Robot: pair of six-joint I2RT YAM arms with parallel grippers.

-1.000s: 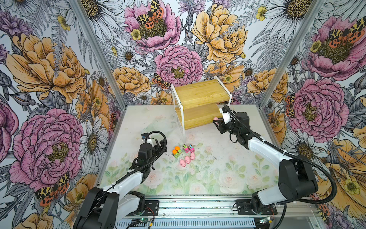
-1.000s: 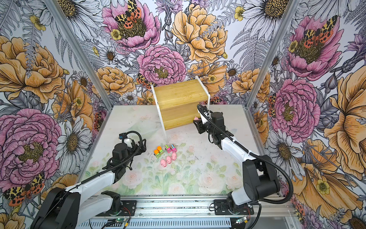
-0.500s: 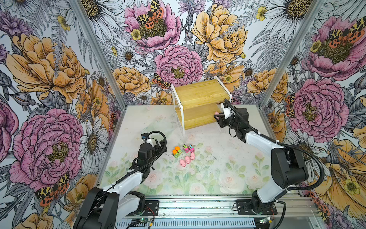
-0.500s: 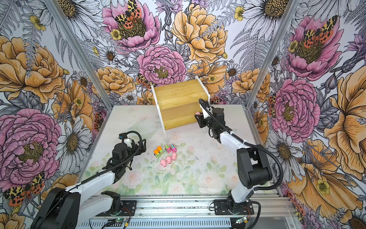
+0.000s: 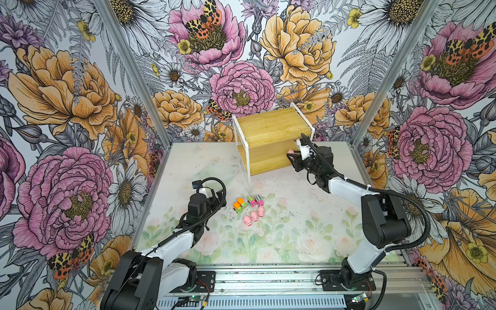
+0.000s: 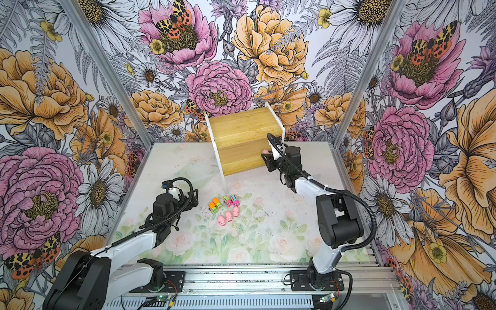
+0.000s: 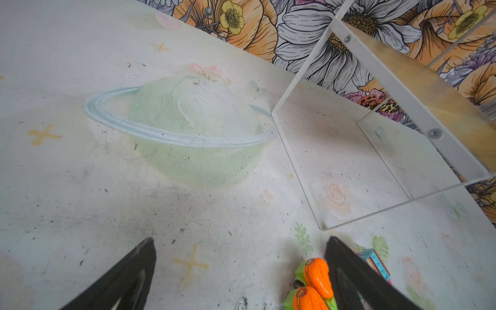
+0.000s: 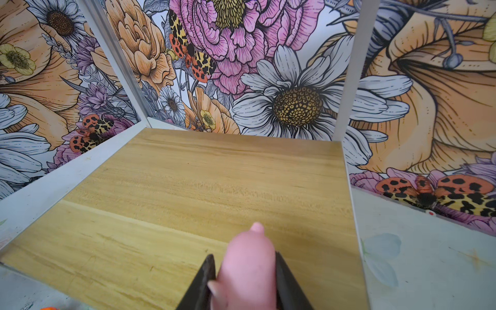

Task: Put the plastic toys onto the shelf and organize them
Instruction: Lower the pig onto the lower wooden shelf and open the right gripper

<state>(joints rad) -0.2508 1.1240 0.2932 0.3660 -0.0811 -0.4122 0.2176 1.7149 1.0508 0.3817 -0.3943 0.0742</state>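
- The right claw [image 8: 244, 258] is clamped on a pink pig [image 8: 248, 271], one finger on each flank.
- The pig hangs over the front edge of the shelf's [image 5: 269, 127] lower board [image 8: 209, 188], at the end nearer the right arm. Whether it touches the wood I cannot tell.
- Both boards look bare, so this looks like the first toy to be placed.
- Step in hand, as I judge it: setting the pig down on the lower board.
- The next move calls for lowering until the pig sits flat on the board. The jaws should then part only a little and draw straight back, so the pig does not tip or roll off the edge.
- The left claw [image 7: 240, 241] is spread wide and holds nothing, low over the tabletop [image 5: 295, 230].
- Two orange trucks [image 5: 239, 205] lie just beside one of its fingers.
- Two pink trucks [image 5: 255, 200] and three more pigs [image 5: 253, 214] are bunched close by, well apart from the shelf.
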